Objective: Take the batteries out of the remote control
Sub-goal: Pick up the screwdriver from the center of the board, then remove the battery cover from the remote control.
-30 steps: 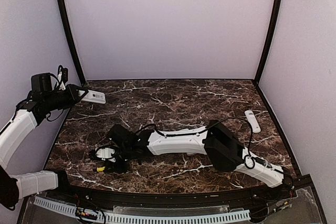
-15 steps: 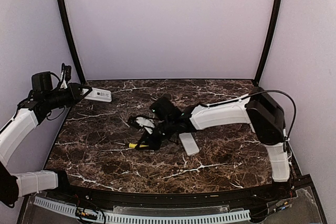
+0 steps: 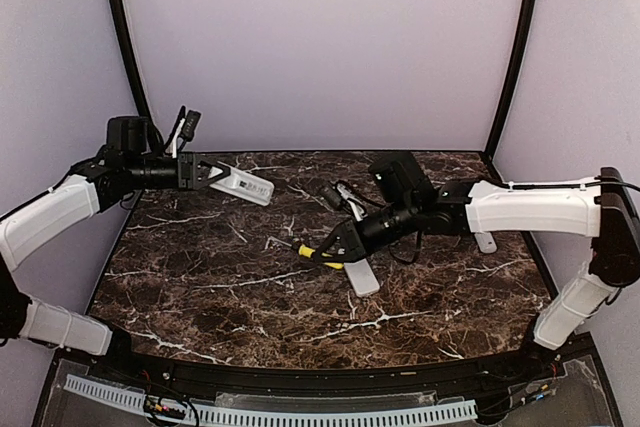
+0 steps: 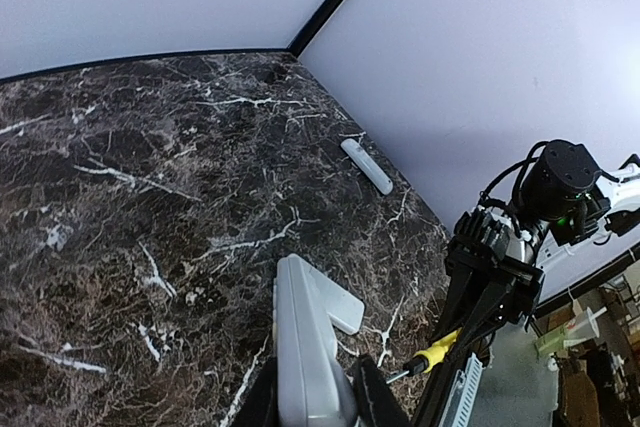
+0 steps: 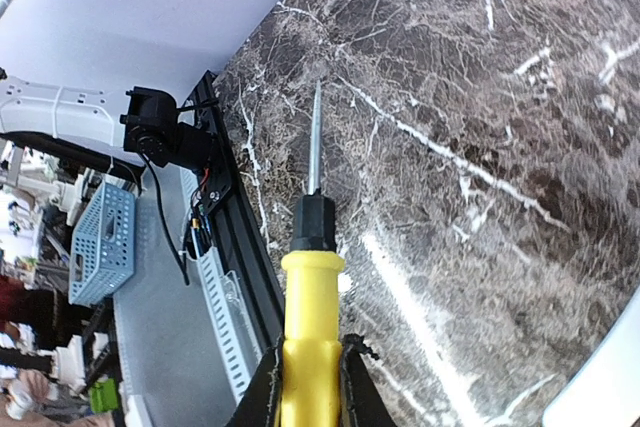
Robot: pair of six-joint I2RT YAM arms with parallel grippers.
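Note:
My left gripper (image 3: 207, 174) is shut on one end of a white-grey remote control (image 3: 245, 185) and holds it above the back left of the table; in the left wrist view the remote (image 4: 300, 342) sticks out between the fingers (image 4: 372, 397). My right gripper (image 3: 342, 243) is shut on the yellow handle of a screwdriver (image 3: 312, 252) over the table's middle. The right wrist view shows the handle (image 5: 310, 317) clamped between the jaws, with the metal shaft (image 5: 315, 137) pointing away. The batteries are hidden from every view.
A flat white rectangular cover (image 3: 360, 275) lies on the marble table (image 3: 200, 287) just under the right gripper, also seen past the held remote (image 4: 340, 305). A second white remote (image 3: 485, 242) lies at the right edge. Walls enclose the table on three sides.
The right arm swung from the front left to the middle, lifting the screwdriver off the table. The left arm carried the remote rightward, toward the middle.

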